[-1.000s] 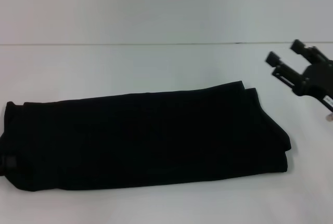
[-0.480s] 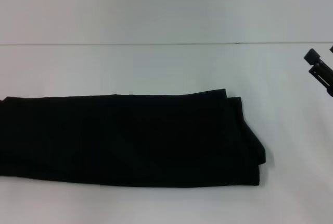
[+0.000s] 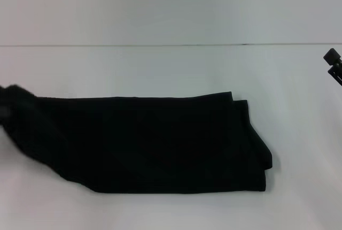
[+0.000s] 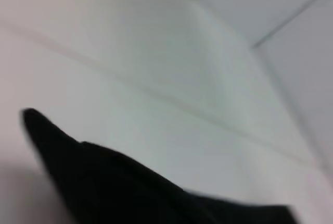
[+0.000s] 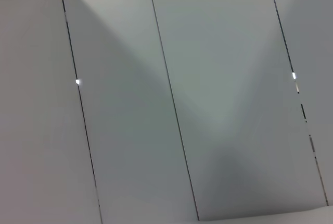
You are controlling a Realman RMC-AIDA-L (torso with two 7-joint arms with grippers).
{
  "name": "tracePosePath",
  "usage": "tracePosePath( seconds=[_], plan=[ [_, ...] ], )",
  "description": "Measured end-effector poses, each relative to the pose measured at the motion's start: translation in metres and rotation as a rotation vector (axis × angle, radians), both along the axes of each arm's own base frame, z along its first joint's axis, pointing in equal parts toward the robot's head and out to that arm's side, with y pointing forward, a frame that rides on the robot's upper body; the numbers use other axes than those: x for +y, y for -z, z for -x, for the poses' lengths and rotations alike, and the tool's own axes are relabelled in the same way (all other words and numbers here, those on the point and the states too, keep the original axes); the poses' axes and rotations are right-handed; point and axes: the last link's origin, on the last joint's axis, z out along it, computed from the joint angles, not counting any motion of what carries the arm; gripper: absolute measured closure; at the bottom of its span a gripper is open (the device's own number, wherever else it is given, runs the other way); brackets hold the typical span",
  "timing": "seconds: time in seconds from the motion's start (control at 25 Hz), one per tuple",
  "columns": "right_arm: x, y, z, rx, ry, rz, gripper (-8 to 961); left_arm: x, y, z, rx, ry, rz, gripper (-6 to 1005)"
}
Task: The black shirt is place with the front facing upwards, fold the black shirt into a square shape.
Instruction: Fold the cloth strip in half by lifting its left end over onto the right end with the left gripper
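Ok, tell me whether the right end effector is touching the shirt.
Apart. The head view shows the right end effector at the far right edge above bare table, with a wide white gap to the shirt.

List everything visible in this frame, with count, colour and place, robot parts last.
black shirt: one, black, folded into a long band across the near middle of the table; its left end lifted toward the left edge of the head view, its right end lying flat in layers; no lettering shows.
table: one, white, under the shirt and filling most of the head view.
wall: pale, behind the table's far edge; panel seams show in the right wrist view.
right gripper: one, black, only a tip shows at the right edge of the head view, off the shirt.
left gripper: only a tip shows at the left edge of the head view, on the shirt.
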Motion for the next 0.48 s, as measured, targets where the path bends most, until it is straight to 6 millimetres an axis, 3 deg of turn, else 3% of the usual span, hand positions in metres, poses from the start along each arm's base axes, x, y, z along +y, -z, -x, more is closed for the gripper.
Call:
tracePosePath(
  seconds=[0.2, 0.48],
  plan=[
    [-0.001, 0.0, -0.001, -0.005, 0.003, -0.003, 129, 0.019, 0.014, -0.041, -0.112, 0.159, -0.013, 969],
    [-0.009, -0.007, -0.011, -0.004, 0.033, -0.043, 128, 0.044, 0.053, -0.097, -0.165, 0.337, 0.085, 969]
  ],
)
